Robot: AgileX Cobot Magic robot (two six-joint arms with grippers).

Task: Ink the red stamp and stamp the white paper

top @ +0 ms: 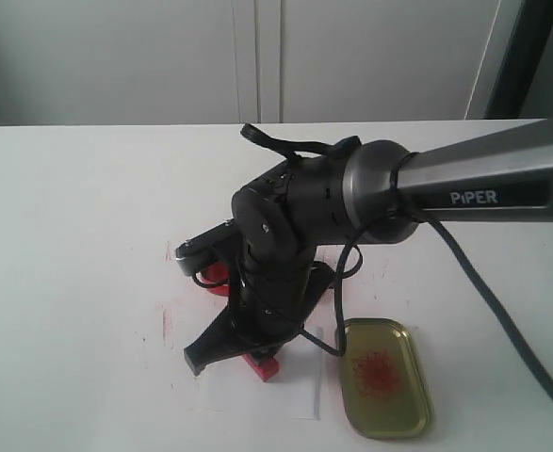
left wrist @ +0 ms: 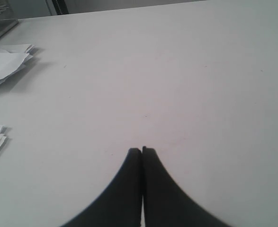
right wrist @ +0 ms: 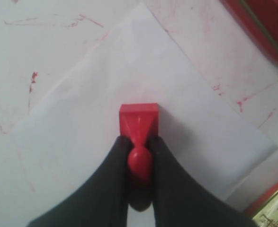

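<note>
Table [top: 69, 235]: white, with red smears around the work area. Right arm [top: 483, 184] reaches in from the right across the middle and blocks much of the exterior view. Tin [top: 216, 277] is mostly hidden behind the arm, so I can't tell the state of the ink in it. Lid [top: 403, 405] lies inside-up near the front edge, just right of the paper, with a red blotch in its middle. Paper [right wrist: 129, 80] lies flat under the tool, between tin and lid; every part of it that shows is blank, no imprint visible. Stamp [right wrist: 139, 118] is over the middle of the paper, base down, knob toward the wrist. The base looks on the sheet or just off it; I can't confirm contact from the wrist view, and the face is hidden, so ink load is unknown. Right gripper [right wrist: 139, 142]: narrow, pinching the stamp's knob from both sides, and the grip looks centred. Left gripper [left wrist: 142, 151]: fingers together, nothing between them, over bare table with loose sheets [left wrist: 6, 64] off to one side; not seen in the exterior view and no part in this step. Status, my read: pickup done. Inking is likely done, since the stamp is already over the paper, but that's unverified. Press is the step in hand. Left to do: press down squarely, lift straight off, confirm a red mark. Risk: the paper is loose and may lift with the stamp or skid and smear.
</note>
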